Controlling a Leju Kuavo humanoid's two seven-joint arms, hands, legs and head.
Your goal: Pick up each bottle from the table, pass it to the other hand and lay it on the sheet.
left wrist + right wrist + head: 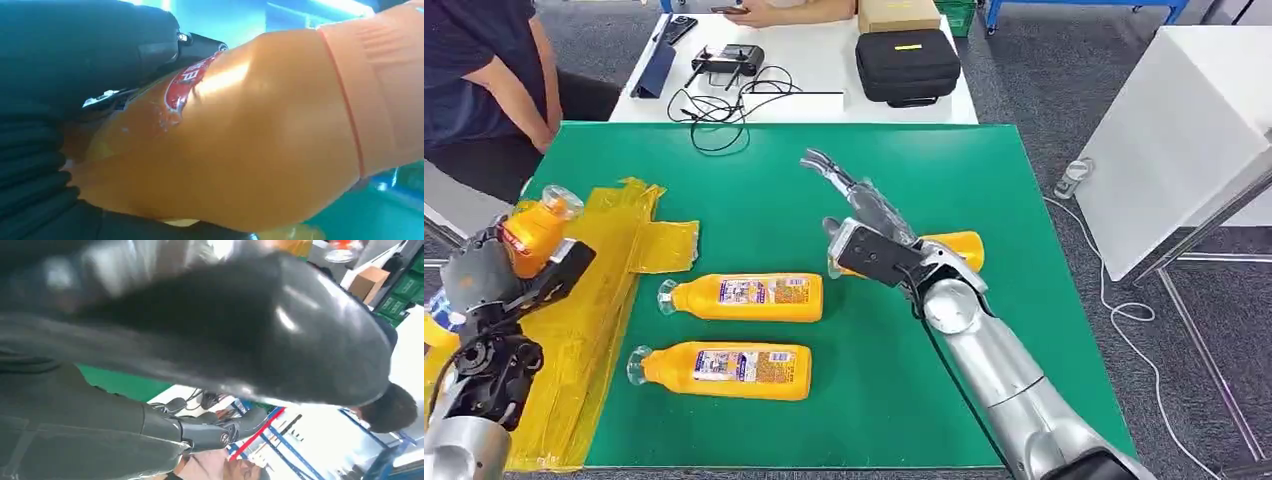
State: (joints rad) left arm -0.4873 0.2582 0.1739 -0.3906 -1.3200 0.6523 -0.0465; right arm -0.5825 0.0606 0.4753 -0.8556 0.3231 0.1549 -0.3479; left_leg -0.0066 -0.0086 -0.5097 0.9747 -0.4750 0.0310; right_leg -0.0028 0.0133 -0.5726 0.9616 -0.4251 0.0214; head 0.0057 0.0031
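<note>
The left robot hand (499, 275) grips an orange bottle (536, 232) above the yellow sheet (594, 330), while the right robot hand (859, 205) hovers empty, fingers spread, over the green worktop (754, 170).

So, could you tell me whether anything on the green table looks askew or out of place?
The thin yellow plastic sheet is crumpled and creased, with one flap folded out across the green table. The orange plastic bottles lying beside it look intact, and nothing appears spilled.

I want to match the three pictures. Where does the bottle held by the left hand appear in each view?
Head view: held bottle at far left, above the yellow sheet.
Left wrist view: held bottle across most of the frame.
Right wrist view: held bottle partly in view at the top edge, right of centre.
Shared landmark: green table.
</note>
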